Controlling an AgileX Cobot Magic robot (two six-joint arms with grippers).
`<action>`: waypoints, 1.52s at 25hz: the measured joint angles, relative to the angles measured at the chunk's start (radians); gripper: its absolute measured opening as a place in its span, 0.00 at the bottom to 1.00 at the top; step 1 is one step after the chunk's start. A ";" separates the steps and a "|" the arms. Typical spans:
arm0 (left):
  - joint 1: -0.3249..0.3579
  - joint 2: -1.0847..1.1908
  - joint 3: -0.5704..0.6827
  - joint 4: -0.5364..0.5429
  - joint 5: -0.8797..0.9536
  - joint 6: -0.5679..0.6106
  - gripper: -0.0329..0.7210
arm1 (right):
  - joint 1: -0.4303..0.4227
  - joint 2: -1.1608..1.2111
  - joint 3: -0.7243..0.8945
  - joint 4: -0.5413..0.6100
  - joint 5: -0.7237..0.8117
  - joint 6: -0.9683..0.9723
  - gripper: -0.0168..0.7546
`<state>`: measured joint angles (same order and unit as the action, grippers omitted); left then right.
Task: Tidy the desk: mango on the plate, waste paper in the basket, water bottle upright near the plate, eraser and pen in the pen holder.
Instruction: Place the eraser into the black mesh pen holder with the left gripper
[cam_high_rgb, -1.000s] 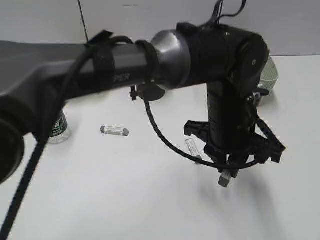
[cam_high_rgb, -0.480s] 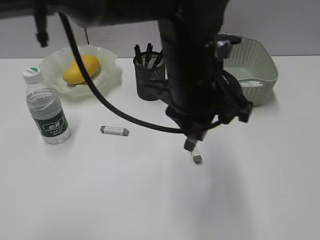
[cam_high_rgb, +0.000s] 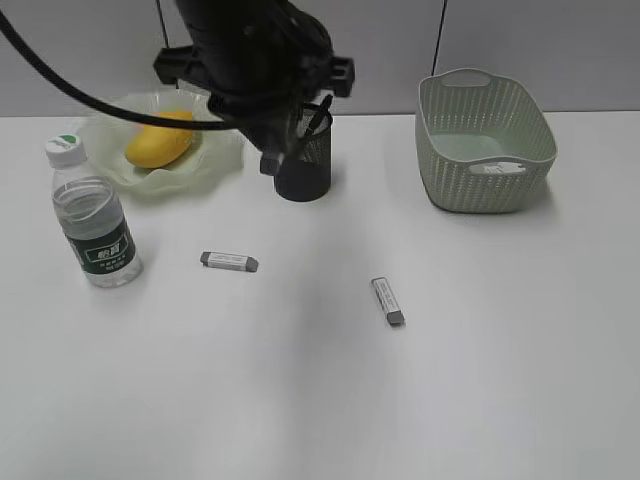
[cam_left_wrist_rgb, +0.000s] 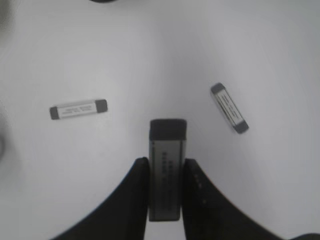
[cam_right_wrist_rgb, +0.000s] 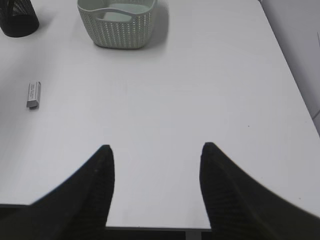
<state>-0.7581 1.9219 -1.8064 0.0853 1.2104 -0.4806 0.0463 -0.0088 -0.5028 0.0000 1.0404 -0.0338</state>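
My left gripper (cam_high_rgb: 270, 158) is shut on a grey eraser (cam_left_wrist_rgb: 168, 170) and holds it in the air just left of the black mesh pen holder (cam_high_rgb: 303, 165), which has dark pens (cam_high_rgb: 318, 112) in it. Two more erasers lie on the white desk (cam_high_rgb: 300, 400): one on the left (cam_high_rgb: 229, 261) (cam_left_wrist_rgb: 78, 109) and one on the right (cam_high_rgb: 388, 301) (cam_left_wrist_rgb: 229, 107). The mango (cam_high_rgb: 160, 140) lies on the ruffled green plate (cam_high_rgb: 225, 150). The water bottle (cam_high_rgb: 95, 225) stands upright in front of the plate. My right gripper (cam_right_wrist_rgb: 156, 150) is open and empty. I see no waste paper.
The sage-green basket (cam_high_rgb: 485, 140) (cam_right_wrist_rgb: 117, 22) stands at the back right. The left arm blocks part of the back of the desk. In the right wrist view the desk's near edge (cam_right_wrist_rgb: 150, 229) is just below the jaws, and the right-hand eraser (cam_right_wrist_rgb: 33, 94) lies far left.
My left arm has lifted away from the front right of the desk and swung back and left with the eraser, up to the pen holder. The two erasers on the desk have not moved.
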 joint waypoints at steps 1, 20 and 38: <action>0.021 -0.004 0.000 -0.001 -0.018 0.009 0.25 | 0.000 0.000 0.000 0.000 0.000 0.000 0.59; 0.248 0.082 0.002 -0.150 -0.692 0.227 0.25 | 0.000 0.000 0.000 0.000 0.000 0.000 0.59; 0.249 0.258 0.005 -0.149 -0.941 0.272 0.25 | 0.000 0.000 0.000 0.000 0.000 0.000 0.59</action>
<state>-0.5091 2.1799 -1.8012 -0.0637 0.2697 -0.2081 0.0463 -0.0088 -0.5028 0.0000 1.0404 -0.0338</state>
